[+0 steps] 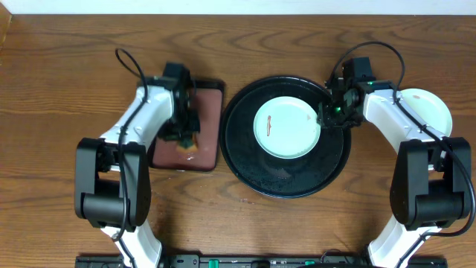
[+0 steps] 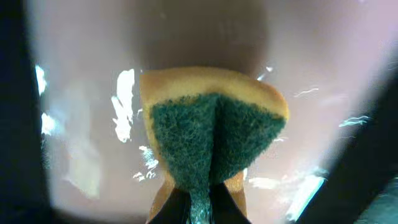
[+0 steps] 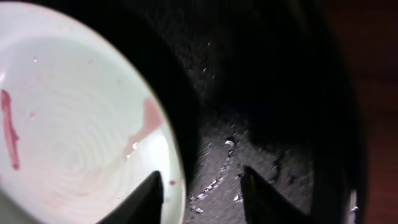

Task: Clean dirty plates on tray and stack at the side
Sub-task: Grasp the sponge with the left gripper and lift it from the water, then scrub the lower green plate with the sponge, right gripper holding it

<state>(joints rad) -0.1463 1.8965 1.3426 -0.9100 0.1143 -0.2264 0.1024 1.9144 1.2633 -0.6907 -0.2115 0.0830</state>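
A pale mint-blue plate (image 1: 286, 126) with a thin reddish smear lies in the black round tray (image 1: 253, 167). My right gripper (image 1: 326, 115) is open at the plate's right edge. In the right wrist view the plate (image 3: 81, 124) has its rim between the two fingers of the gripper (image 3: 202, 196), one finger over the plate and one over the tray (image 3: 273, 93). My left gripper (image 1: 182, 135) is shut on a yellow sponge with a green scouring face (image 2: 211, 140), pinched between the fingers (image 2: 199, 202) over the maroon tray. A pale yellow plate (image 1: 431, 108) lies on the table at the right.
The rectangular maroon tray with a black rim (image 1: 208, 112) sits left of the round tray, its wet floor showing in the left wrist view (image 2: 323, 74). The right arm's forearm crosses over the pale yellow plate. The wooden table (image 1: 59, 67) extends around.
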